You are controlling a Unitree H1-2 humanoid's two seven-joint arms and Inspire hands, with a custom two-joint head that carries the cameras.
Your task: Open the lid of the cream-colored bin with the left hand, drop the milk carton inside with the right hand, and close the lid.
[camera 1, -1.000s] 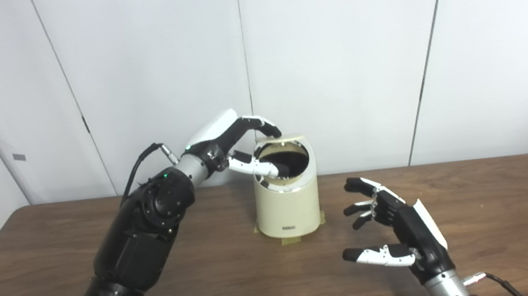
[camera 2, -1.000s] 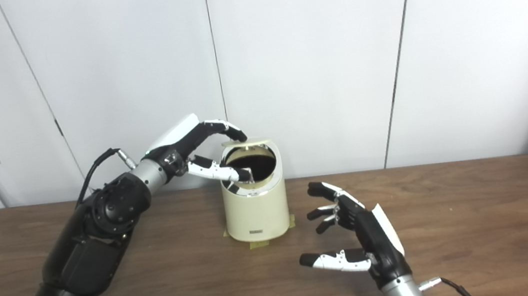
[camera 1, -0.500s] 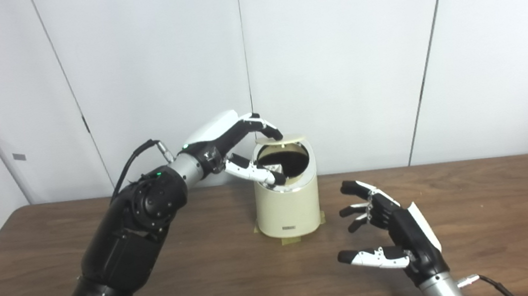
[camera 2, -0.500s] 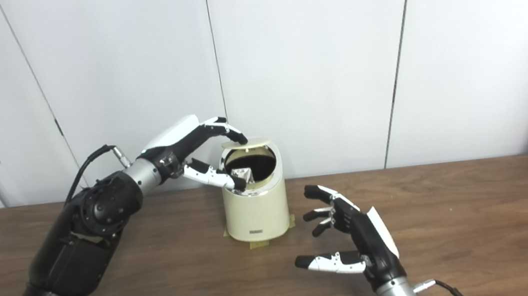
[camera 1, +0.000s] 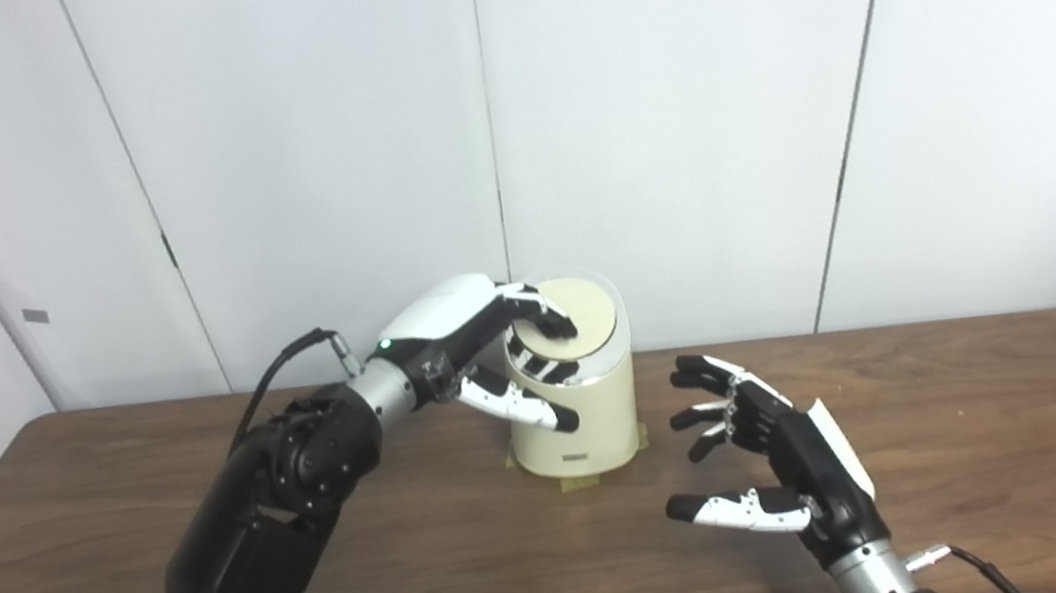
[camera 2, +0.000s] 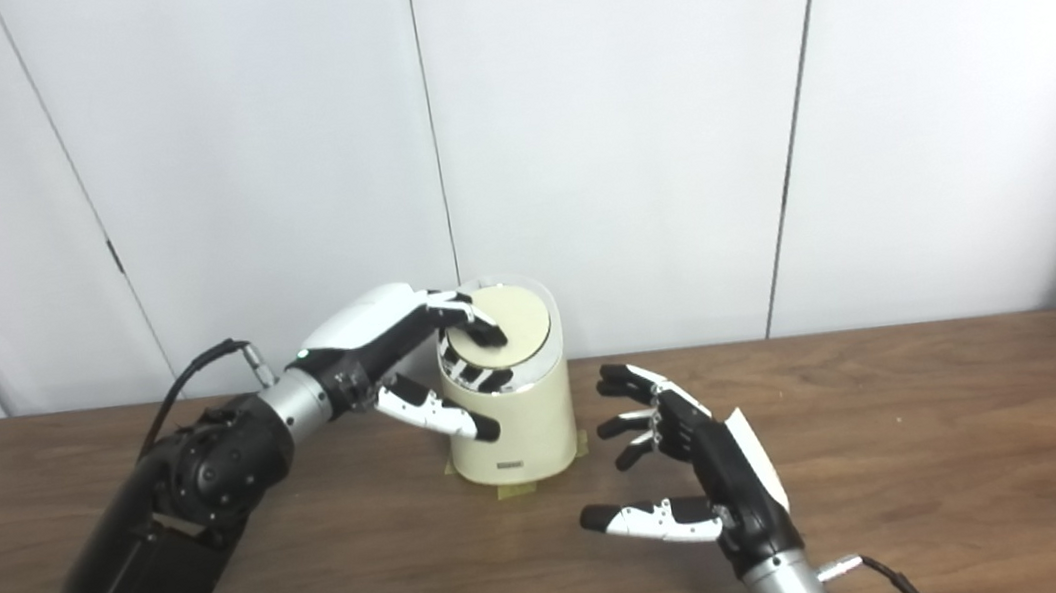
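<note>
Saw a small round cream-colored plastic bin [camera 1: 594,419] standing on a brown wooden table [camera 1: 1009,439], near the back edge and close to the white panel wall [camera 1: 667,118]. Saw bits of yellowish tape [camera 1: 576,482] sticking out from under its bottom. Found the bin's flat round cream-colored lid [camera 1: 586,315] down on top, tipped a little toward the camera, with a shiny rim showing just under its front edge.

Saw the left hand [camera 1: 465,319], black and white, reaching in from the left at the top of the bin. Found its fingers [camera 1: 545,309] bent down and touching the left part of the lid. Saw the thumb [camera 1: 522,408] pointing out lower down, in front of the bin's side, well away from the fingers. Not clamped on anything, only resting on the lid. Could not tell whether the thumb touched the bin's side. Noticed a black cable [camera 1: 285,367] looping up behind that wrist.

Saw the right hand [camera 1: 779,457] to the right of the bin and nearer the camera, above the table, not touching the bin. Found its fingers spread apart and a little curled, thumb out to the side, holding nothing.
</note>
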